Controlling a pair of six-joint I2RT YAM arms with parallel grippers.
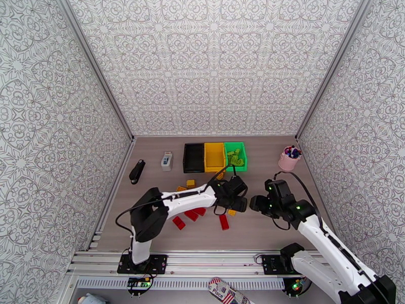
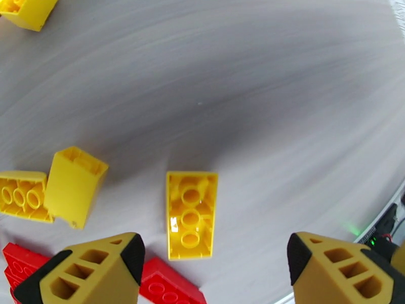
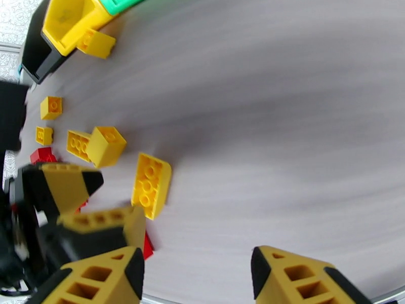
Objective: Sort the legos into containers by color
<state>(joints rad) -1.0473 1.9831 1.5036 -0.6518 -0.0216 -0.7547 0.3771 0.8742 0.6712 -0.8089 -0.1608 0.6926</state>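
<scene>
Jaws of the left gripper (image 2: 216,262) are being held wide apart, nothing gripped, over an upturned yellow brick (image 2: 191,214) in front of the yellow bin (image 1: 214,157). The right gripper (image 3: 196,269), equally spread and empty, is being held in front of that bin, to its right. Red legos (image 1: 224,222) are lying before the yellow bin. Green legos (image 1: 236,159) are sitting in the green bin (image 1: 235,143) to its right, with the black bin (image 1: 194,158) to its left.

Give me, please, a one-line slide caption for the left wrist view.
Left gripper, fingers open, poised over an upside-down yellow brick on the table, more yellow bricks and red bricks nearby.
</scene>
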